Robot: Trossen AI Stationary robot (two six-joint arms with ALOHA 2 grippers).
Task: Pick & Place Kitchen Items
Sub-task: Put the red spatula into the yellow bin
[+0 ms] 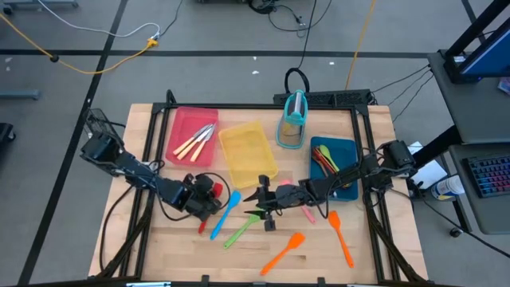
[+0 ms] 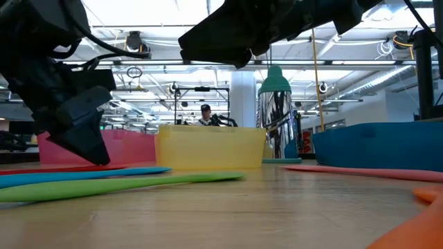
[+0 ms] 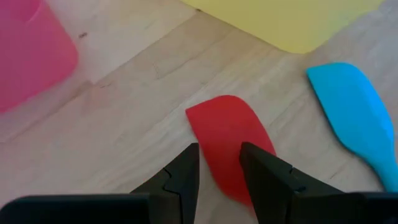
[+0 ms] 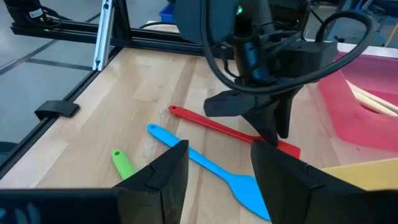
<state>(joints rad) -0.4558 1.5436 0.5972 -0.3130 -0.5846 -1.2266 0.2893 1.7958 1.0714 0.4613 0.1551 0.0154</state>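
Left end effector poised over the red spatula, ready to grip it.

High view: the left end effector (image 1: 213, 190) sits at the red spatula (image 1: 209, 209) below the red tray (image 1: 185, 119); the right end effector (image 1: 256, 201) hangs apart by the green spatula (image 1: 241, 232). Low view: red, blue and green spatulas lie flat on the surface (image 2: 277, 207). Left wrist view: its fingers (image 3: 181, 177) stand apart astride the blade (image 3: 229, 140); it should lower squarely and close across the narrow part. Right wrist view: its own fingers (image 4: 163, 174) are apart, clear of the blue spatula (image 4: 208, 167).
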